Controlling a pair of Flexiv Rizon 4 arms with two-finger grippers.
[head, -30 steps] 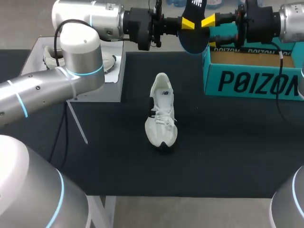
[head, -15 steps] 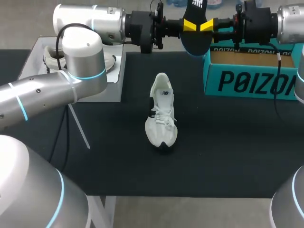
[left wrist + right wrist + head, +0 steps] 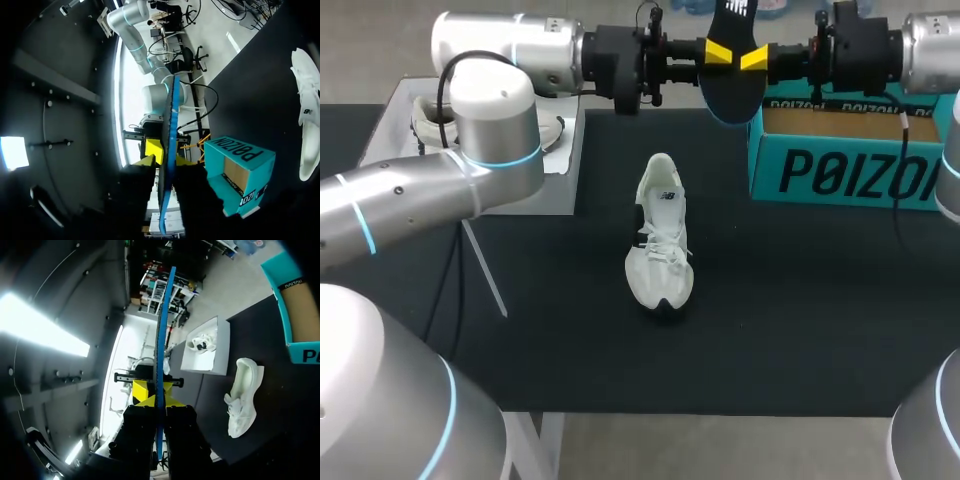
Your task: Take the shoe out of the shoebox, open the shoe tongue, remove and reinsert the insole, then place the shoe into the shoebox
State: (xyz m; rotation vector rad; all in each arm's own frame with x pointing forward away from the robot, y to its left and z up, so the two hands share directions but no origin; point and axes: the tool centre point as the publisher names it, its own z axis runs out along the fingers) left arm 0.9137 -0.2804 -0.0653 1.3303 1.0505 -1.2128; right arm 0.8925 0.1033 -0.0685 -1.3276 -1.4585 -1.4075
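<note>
Currently I am watching the right arm holding the insole (image 3: pixel 732 88) in the air, the left one letting go of it, over the far edge of the surface (image 3: pixel 800 300), just beside the shoebox (image 3: pixel 840 175).

- The left gripper (image 3: pixel 717 50) is coming in from the left and letting go of the insole; in its wrist view the insole is running edge-on between the two fingers, one finger at each face.
- The right gripper (image 3: pixel 756 58) is coming in from the right and pinching the same insole from the opposite side. Its wrist view gives the same reading: a thin blue edge standing between closed-in fingers.
- The yellow tips of the two grippers are nearly meeting across the insole.
- The insole is hanging roughly upright, its lower end high up beside the shoebox's far-left corner.

The shoe (image 3: pixel 660 235) is lying on the surface near the middle, white, toe toward the camera, laces up, well apart from both grippers. The shoebox is sitting open at the far right. A white box (image 3: pixel 520 195) at the far left is holding a second shoe (image 3: pixel 430 120).
</note>
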